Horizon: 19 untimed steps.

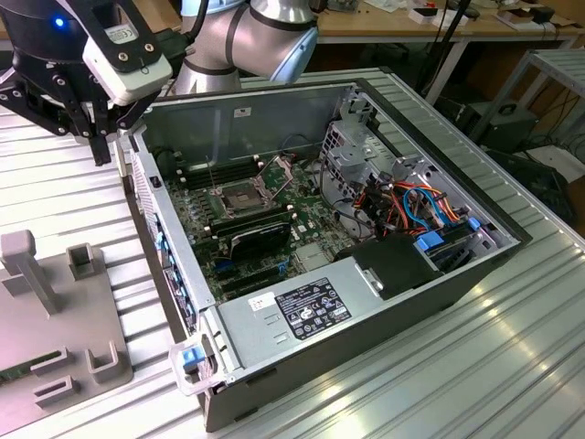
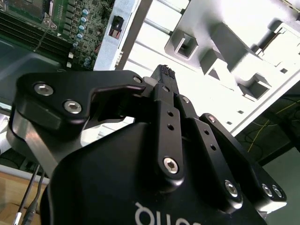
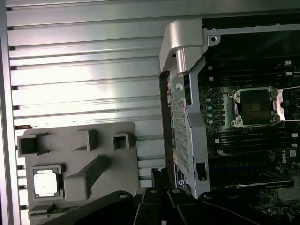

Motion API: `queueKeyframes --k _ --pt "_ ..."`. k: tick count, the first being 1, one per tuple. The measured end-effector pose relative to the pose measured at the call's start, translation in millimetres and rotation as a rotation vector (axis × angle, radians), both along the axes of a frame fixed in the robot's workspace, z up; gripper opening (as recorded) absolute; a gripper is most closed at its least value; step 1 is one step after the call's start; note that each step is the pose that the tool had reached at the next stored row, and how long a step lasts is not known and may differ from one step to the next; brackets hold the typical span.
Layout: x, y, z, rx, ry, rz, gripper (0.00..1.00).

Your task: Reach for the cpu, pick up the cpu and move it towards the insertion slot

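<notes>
One ribbed metal table [image 1: 512, 366] is carrying everything, and an open computer case [image 1: 274, 119] is lying on its side across the middle of the exterior view, its green board facing up. The silver arm [image 1: 247, 37] is standing at twelve o'clock from the case, bending over toward the exterior view's left. A grey moulded fixture [image 1: 37, 338] is sitting on the table at about eight o'clock from the case, near its wall. The black gripper [image 1: 87, 137] is hanging above the table at ten o'clock from the case, outside its wall; its fingers are standing together. Inside the case a glossy black card [image 1: 260, 240] is lying across the board. The insertion slot [image 1: 236, 197] is sitting at eleven o'clock from that card, its silver frame ringing a dark centre. In the first wrist view its hinged bracket [image 3: 280, 104] is standing open. The cpu [image 3: 46, 182], in that same view, is lying flat in a square recess of the fixture, pale face up, well apart from the gripper and from the slot.
</notes>
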<state>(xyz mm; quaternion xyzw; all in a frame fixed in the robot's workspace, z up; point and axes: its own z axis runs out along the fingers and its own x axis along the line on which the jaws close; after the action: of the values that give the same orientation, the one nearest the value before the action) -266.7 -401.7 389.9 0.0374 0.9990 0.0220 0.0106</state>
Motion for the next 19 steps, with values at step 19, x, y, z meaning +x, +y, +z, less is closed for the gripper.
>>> queueKeyframes --k 19 --pt "-20.8 0.0 -0.6 0.0 0.0005 0.0 0.11"
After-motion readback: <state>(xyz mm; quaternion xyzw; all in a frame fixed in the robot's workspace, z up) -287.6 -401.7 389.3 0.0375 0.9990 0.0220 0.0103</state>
